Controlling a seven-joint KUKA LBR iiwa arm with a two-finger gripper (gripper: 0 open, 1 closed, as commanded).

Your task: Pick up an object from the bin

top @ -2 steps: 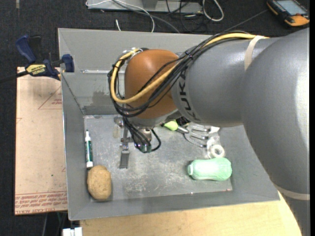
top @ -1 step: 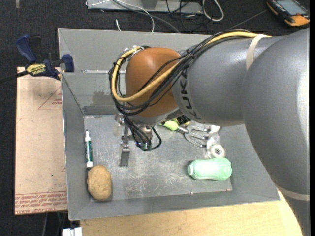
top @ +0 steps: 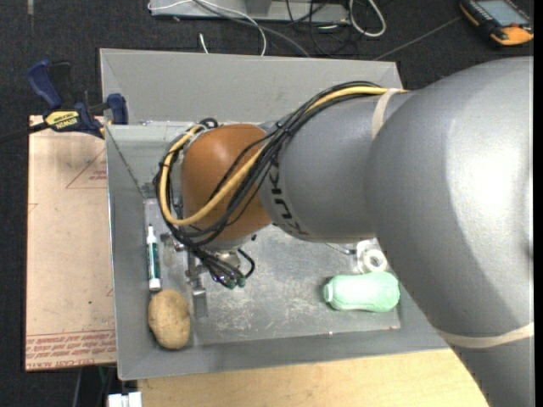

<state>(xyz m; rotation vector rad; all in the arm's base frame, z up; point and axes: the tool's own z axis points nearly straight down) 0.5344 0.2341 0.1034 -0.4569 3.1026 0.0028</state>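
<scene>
Hovering gripper [top: 198, 302]: low over the floor of the bin [top: 246, 79], in its near left part, under the arm's orange wrist cover [top: 222, 181].
Jaws: wide or narrow, I cannot tell.
Nearest thing: a potato [top: 170, 319], just left of the gripper's tip; whether the two touch I cannot tell.
Potato's look: tan-brown, dull skin, a plump oval with a rounded, wider near end.
Potato's place: the bin's near left corner, close to the left wall and the front wall, lying on the bare metal.
Potato's long axis: roughly along the left wall, from the front wall toward the back, the far end leaning a little away from the gripper.
Marker [top: 153, 259]: green and white, slim, lying along the left wall just beyond the potato, its length parallel to that wall.
Pale green lump [top: 362, 293]: rounded, mint-coloured, on the right of the floor, well apart from the gripper.
White ring-like piece [top: 371, 259]: just behind the green lump, partly under the arm.
In the way: the orange cover and the arm's grey bulk hide the middle and far floor; dark cables [top: 227, 271] hang just right of the gripper.
</scene>
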